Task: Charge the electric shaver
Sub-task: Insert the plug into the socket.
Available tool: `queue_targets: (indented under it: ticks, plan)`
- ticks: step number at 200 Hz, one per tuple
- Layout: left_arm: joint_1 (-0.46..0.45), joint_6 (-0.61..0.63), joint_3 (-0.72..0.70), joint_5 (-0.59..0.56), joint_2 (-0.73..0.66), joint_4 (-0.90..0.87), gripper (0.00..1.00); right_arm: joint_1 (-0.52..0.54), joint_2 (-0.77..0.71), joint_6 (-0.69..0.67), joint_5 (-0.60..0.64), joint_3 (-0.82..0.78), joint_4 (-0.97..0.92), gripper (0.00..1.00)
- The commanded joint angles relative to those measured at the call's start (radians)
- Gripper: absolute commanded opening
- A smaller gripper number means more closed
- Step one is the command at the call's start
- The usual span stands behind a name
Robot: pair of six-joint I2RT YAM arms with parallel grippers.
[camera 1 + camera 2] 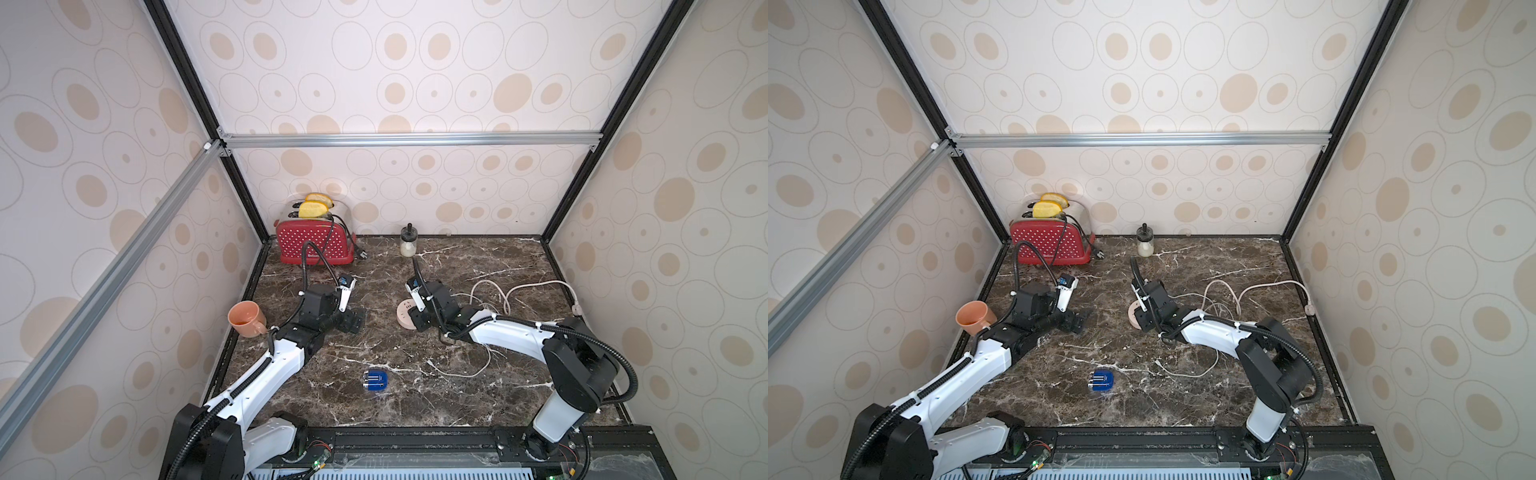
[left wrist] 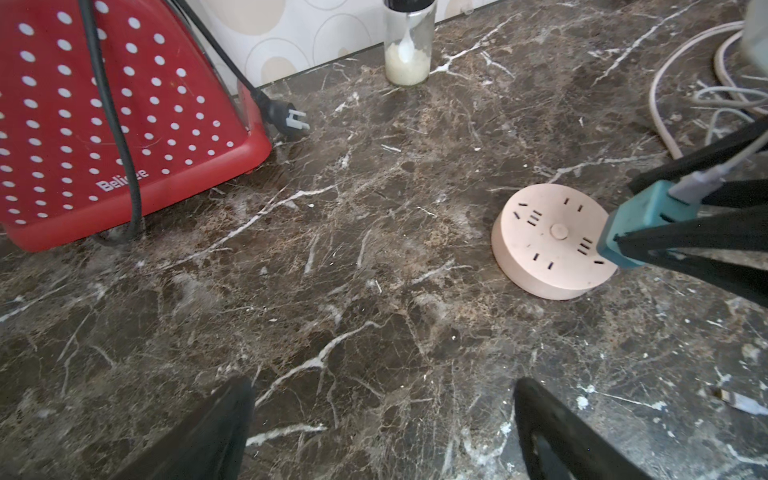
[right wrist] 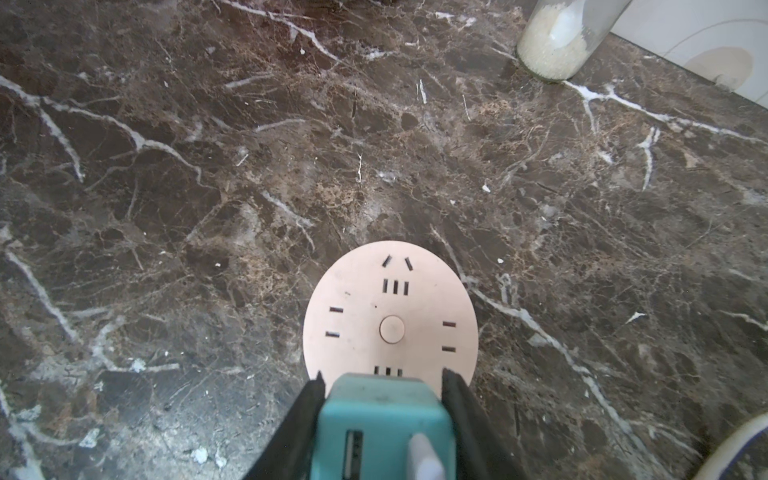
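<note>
The right gripper (image 3: 383, 374) clamps the teal plug adapter (image 3: 382, 419) at the rim of the round pink power strip (image 3: 390, 307); the left gripper (image 2: 384, 382) gapes wide, empty, near that strip. The electric shaver (image 1: 375, 380) lies well apart from the strip, nearer the robot. Misaligned prongs could shove the strip sideways.

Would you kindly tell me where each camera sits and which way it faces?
Top views: high at the front, looking down at the table; left arm and right arm show.
Left wrist: low, facing toaster, jar and power strip; open left gripper tips show.
Right wrist: looks down on the power strip past the right gripper, shut on the teal adapter.
Shared by wrist views: power strip, jar, teal adapter.
</note>
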Motion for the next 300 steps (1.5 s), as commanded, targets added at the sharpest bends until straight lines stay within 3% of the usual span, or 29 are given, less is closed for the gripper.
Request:
queue_targets:
  ticks: [1,99,160,257,300]
  plan:
    - [0.013,-0.015,0.014,0.001,0.005,-0.006,0.99,0.004,0.014,-0.026,0.017,0.016,0.000,0.00]
    - [0.021,-0.005,0.014,0.015,0.004,-0.006,0.99,-0.019,0.030,-0.047,-0.022,-0.029,0.105,0.00]
    - [0.023,-0.002,0.016,0.020,0.004,-0.009,0.99,-0.039,0.040,-0.038,-0.032,-0.040,0.094,0.00]
    - [0.027,-0.004,0.027,0.018,0.001,-0.025,0.99,-0.060,0.049,-0.061,-0.152,-0.056,0.119,0.00]
    - [0.026,-0.009,0.032,0.018,-0.008,-0.038,0.99,-0.063,0.049,-0.051,-0.136,-0.075,0.113,0.00]
